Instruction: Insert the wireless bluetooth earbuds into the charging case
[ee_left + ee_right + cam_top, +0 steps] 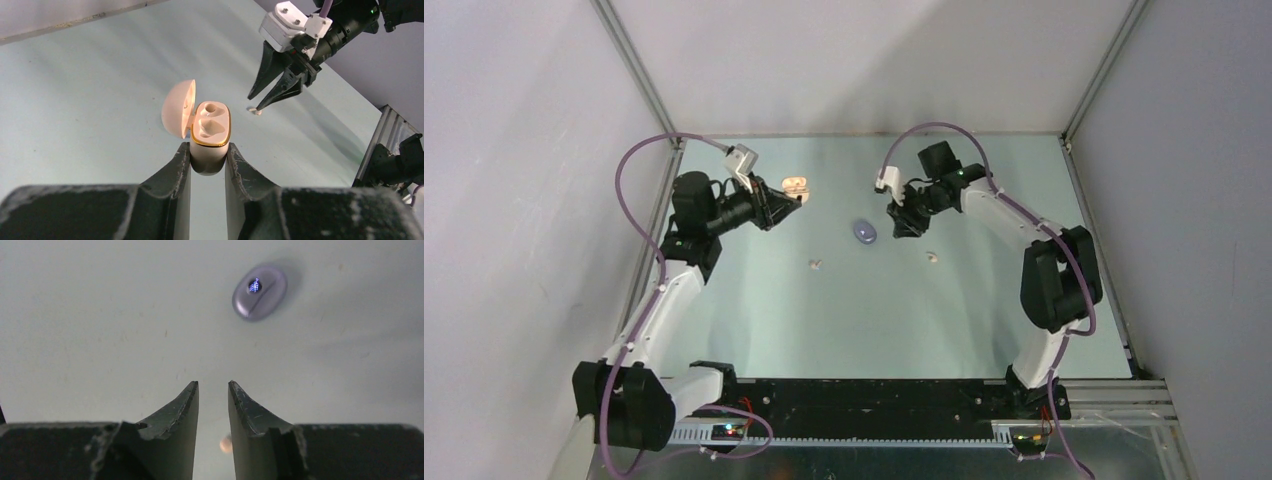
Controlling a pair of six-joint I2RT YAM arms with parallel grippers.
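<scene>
My left gripper (790,199) is shut on the open cream-white charging case (211,131) with a gold rim. Its lid (178,107) is swung to the left and both sockets look empty. The case also shows in the top view (795,186). My right gripper (213,384) is open and empty, hovering just right of a closed lilac case (864,232), which also shows in the right wrist view (259,292). Two cream earbuds lie on the table, one in the middle (816,264) and one near the right gripper (933,257). No lilac buds are in view.
The table (854,310) is pale green, with grey walls and metal frame posts at the back corners. A blurred pale spot (226,444) shows low between the right fingers. The right gripper (257,102) appears in the left wrist view above a cream bud (256,111).
</scene>
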